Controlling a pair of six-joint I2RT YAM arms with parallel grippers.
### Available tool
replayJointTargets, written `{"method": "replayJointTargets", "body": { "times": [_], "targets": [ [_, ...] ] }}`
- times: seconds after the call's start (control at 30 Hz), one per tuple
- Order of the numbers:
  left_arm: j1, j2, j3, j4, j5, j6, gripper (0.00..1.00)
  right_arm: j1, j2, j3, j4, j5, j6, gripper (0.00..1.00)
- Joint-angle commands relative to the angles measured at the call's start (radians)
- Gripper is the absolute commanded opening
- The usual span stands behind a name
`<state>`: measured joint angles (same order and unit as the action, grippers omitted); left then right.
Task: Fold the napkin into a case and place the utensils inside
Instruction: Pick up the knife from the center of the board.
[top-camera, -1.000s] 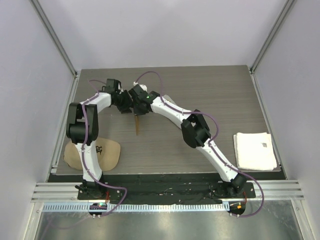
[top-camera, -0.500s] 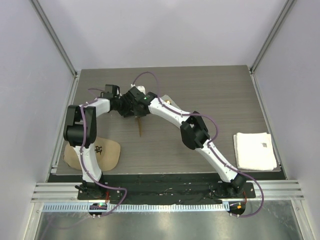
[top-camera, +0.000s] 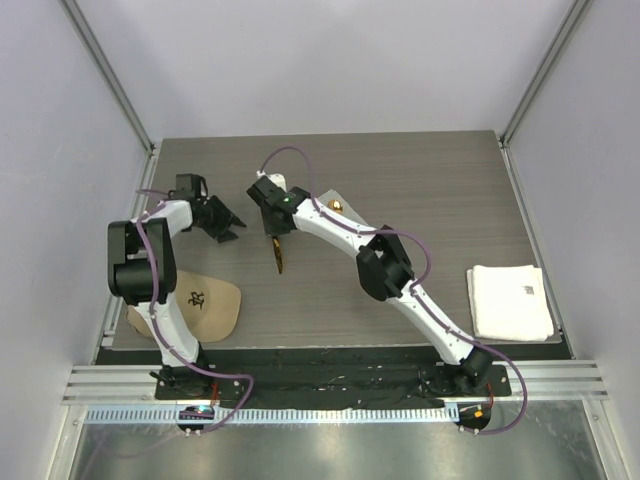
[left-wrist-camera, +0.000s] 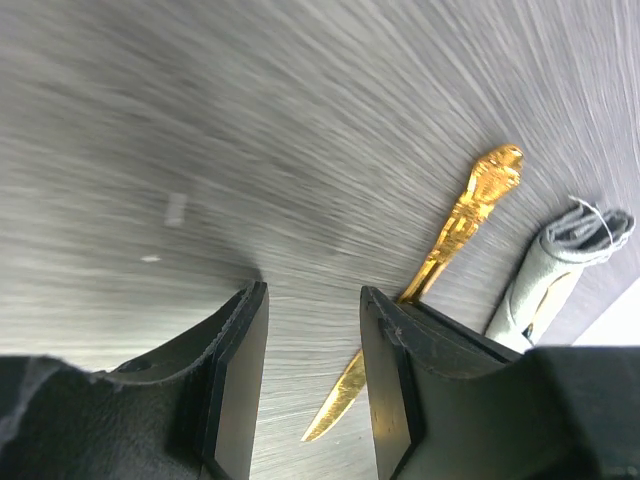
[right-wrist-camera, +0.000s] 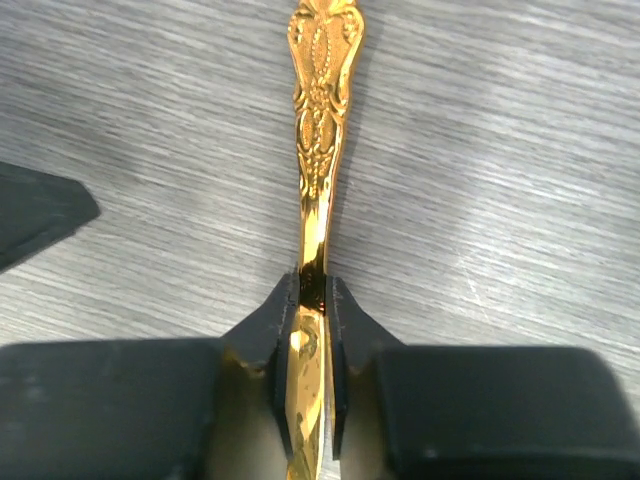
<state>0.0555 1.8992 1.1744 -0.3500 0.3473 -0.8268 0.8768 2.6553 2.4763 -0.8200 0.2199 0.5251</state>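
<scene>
A gold utensil (top-camera: 279, 256) with an ornate handle (right-wrist-camera: 322, 90) and a pointed blade end lies lengthwise between the jaws of my right gripper (right-wrist-camera: 312, 285). The jaws press close on both of its sides. Seen from the top, my right gripper (top-camera: 273, 225) is mid-table with the utensil pointing toward the near edge. My left gripper (top-camera: 228, 226) stands open and empty to its left. In the left wrist view the gripper (left-wrist-camera: 314, 295) frames the utensil (left-wrist-camera: 455, 235), and a rolled light grey napkin (left-wrist-camera: 555, 265) lies just beyond. The arm hides part of the napkin from the top.
A tan cap (top-camera: 190, 305) with a black emblem lies at the near left by the left arm's base. A folded white towel (top-camera: 510, 300) sits at the near right edge. A small gold piece (top-camera: 336, 207) shows beside the right arm.
My left gripper has drawn away to the left from the right gripper and the utensil. The right gripper still has the gold utensil between its jaws.
</scene>
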Motion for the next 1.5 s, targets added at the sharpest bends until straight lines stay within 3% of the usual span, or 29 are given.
{"method": "replayJointTargets", "body": {
  "times": [0.0, 0.1, 0.17, 0.2, 0.33, 0.43, 0.57, 0.93, 1.27, 1.33, 1.4, 1.47],
  "targets": [
    [0.013, -0.077, -0.015, -0.035, -0.001, 0.032, 0.45, 0.025, 0.137, -0.048, -0.105, -0.069, -0.007, 0.19],
    [0.017, -0.101, -0.024, -0.024, 0.01, 0.025, 0.45, 0.025, 0.132, -0.056, -0.096, -0.077, -0.002, 0.19],
    [0.017, -0.112, -0.028, -0.014, 0.025, 0.017, 0.45, 0.025, 0.135, -0.06, -0.087, -0.091, 0.001, 0.01],
    [0.017, -0.117, -0.032, -0.011, 0.03, 0.014, 0.45, 0.027, 0.138, -0.054, -0.087, -0.091, 0.004, 0.01],
    [0.007, -0.078, 0.001, -0.026, 0.079, 0.069, 0.44, 0.027, 0.103, -0.088, -0.099, -0.032, 0.01, 0.01],
    [-0.042, -0.045, 0.062, -0.113, 0.032, 0.123, 0.44, 0.033, 0.057, -0.099, -0.134, 0.001, -0.022, 0.01],
    [-0.046, -0.061, 0.012, -0.044, 0.032, 0.057, 0.44, 0.059, 0.015, -0.14, -0.173, 0.085, -0.063, 0.01],
    [-0.008, -0.112, 0.019, -0.087, 0.004, 0.055, 0.45, 0.134, -0.003, -0.159, -0.185, 0.108, -0.043, 0.01],
    [0.049, -0.192, -0.035, -0.084, 0.012, 0.066, 0.45, 0.137, 0.077, -0.09, -0.202, 0.084, -0.02, 0.01],
    [0.05, -0.2, -0.038, -0.081, 0.016, 0.063, 0.45, 0.137, 0.081, -0.093, -0.191, 0.064, -0.017, 0.02],
    [0.05, -0.207, -0.041, -0.078, 0.022, 0.061, 0.45, 0.136, 0.098, -0.102, -0.179, 0.036, -0.007, 0.12],
    [0.053, -0.212, -0.041, -0.076, 0.03, 0.057, 0.45, 0.139, 0.109, -0.103, -0.171, 0.012, 0.001, 0.15]
  ]
}}
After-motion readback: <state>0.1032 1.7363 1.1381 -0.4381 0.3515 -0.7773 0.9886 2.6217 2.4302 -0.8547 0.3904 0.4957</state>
